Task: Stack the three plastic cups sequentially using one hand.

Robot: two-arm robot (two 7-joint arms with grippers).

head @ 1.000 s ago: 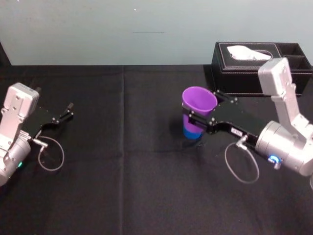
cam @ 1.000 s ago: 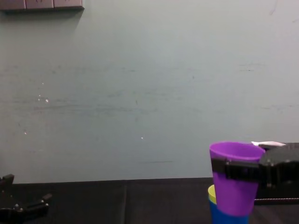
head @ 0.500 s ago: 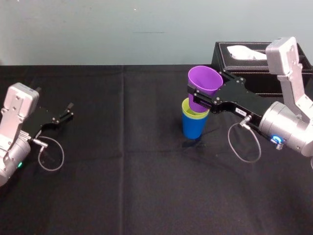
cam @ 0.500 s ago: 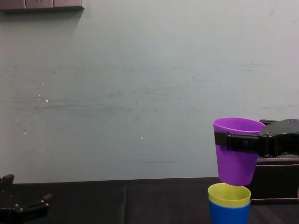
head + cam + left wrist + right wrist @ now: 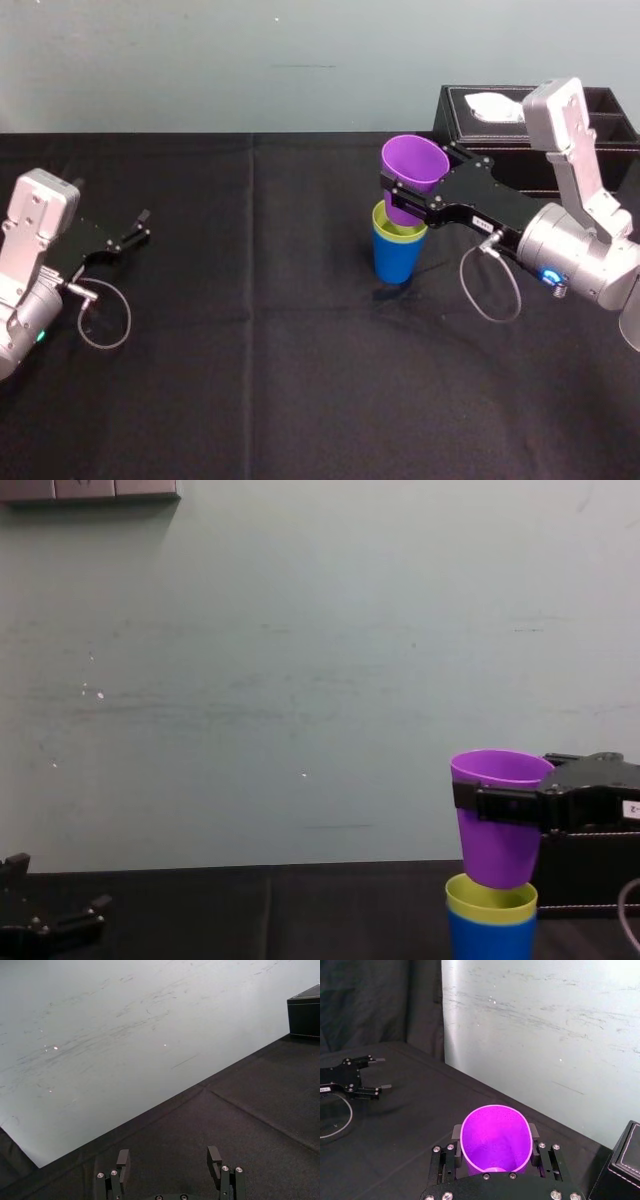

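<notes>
A: Right gripper (image 5: 398,200)?
B: Clenched on purple cup (image 5: 414,163), centre-right. Its base is at the mouth of yellow-green cup (image 5: 396,224), perhaps touching. That one nests in blue cup (image 5: 397,262).
A: Left gripper (image 5: 143,222)?
B: Far left, fingers spread, idle.

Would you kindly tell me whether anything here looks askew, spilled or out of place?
Nothing stands out. The right hand holds the purple cup upright, its base at the mouth of the yellow-green cup, which sits nested in the blue cup on the table. The left hand rests open at the table's left.
</notes>
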